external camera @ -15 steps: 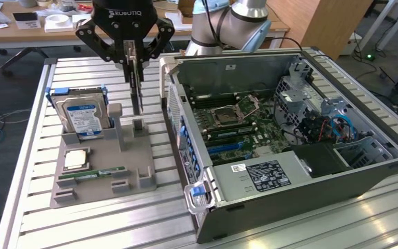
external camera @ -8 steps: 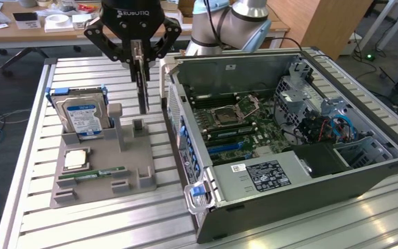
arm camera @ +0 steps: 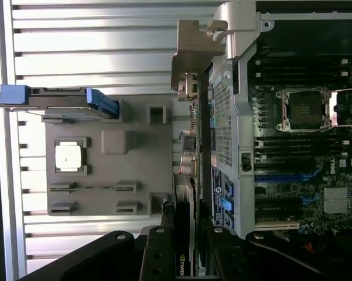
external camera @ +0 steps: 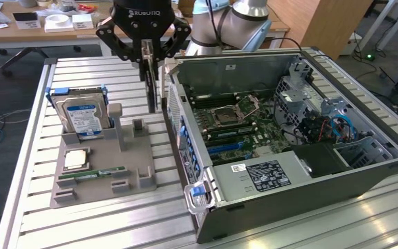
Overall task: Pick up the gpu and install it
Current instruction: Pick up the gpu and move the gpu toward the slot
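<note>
The gpu (external camera: pixel 151 85) hangs upright and edge-on as a thin dark card, held at its upper end by my gripper (external camera: pixel 145 56), which is shut on it. It hovers above the grey parts holder (external camera: pixel 105 171), just outside the back wall of the open computer case (external camera: pixel 302 171). In the wrist view the gpu (arm camera: pixel 186 175) runs away from my gripper (arm camera: pixel 187 249), with its silver bracket (arm camera: pixel 190 55) at the far end, alongside the case's perforated rear panel (arm camera: pixel 222 129). The motherboard (external camera: pixel 237 124) with its blue slots (external camera: pixel 225 149) lies exposed inside the case.
On the grey holder stand a hard drive with a blue-white label (external camera: pixel 81 111), a square processor chip (external camera: pixel 74 158) and a narrow green RAM stick (external camera: pixel 91 175). The slatted metal table (external camera: pixel 95 223) carries everything. A desk with small items (external camera: pixel 54 23) stands behind.
</note>
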`<move>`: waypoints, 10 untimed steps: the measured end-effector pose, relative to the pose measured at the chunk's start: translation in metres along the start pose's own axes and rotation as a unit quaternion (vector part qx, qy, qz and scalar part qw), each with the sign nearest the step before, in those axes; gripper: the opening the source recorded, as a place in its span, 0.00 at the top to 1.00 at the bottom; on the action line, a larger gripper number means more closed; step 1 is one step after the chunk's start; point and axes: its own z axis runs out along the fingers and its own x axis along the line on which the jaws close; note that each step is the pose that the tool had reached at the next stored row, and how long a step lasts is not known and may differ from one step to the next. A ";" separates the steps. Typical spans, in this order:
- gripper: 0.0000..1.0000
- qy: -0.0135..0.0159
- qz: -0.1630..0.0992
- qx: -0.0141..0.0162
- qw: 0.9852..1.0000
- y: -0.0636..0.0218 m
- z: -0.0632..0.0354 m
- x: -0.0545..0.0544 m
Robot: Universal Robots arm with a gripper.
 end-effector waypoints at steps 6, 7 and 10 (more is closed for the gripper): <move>0.74 0.000 0.000 0.000 1.000 0.0007 0.0003 -0.013; 0.74 0.000 0.000 0.000 1.000 0.0008 0.0004 -0.015; 0.74 0.000 0.000 0.000 1.000 0.0012 0.0005 -0.022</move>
